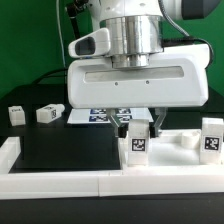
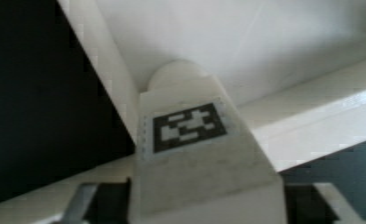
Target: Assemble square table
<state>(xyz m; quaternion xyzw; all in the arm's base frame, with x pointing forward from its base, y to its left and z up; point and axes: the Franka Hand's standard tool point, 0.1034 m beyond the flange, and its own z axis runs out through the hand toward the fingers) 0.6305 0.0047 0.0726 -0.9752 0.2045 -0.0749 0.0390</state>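
My gripper [image 1: 136, 124] points down and is shut on a white blocky table leg [image 1: 137, 146] with a tag facing the camera. In the wrist view the leg [image 2: 194, 140] fills the gap between my fingers [image 2: 95, 205], tag up. Under and behind it lies the white square top [image 2: 286, 60] with its raised rim. In the exterior view most of the top [image 1: 178, 138] shows beside the leg, little of it hidden by my hand. Another leg [image 1: 211, 141] stands upright at the exterior view's right. Two more legs [image 1: 16, 113] [image 1: 48, 114] lie at the far left.
The marker board [image 1: 100, 117] lies behind my gripper. A long white border bar [image 1: 60, 178] runs along the front edge, and another [image 1: 8, 152] along the exterior view's left. Black table mat [image 1: 70, 145] lies between them.
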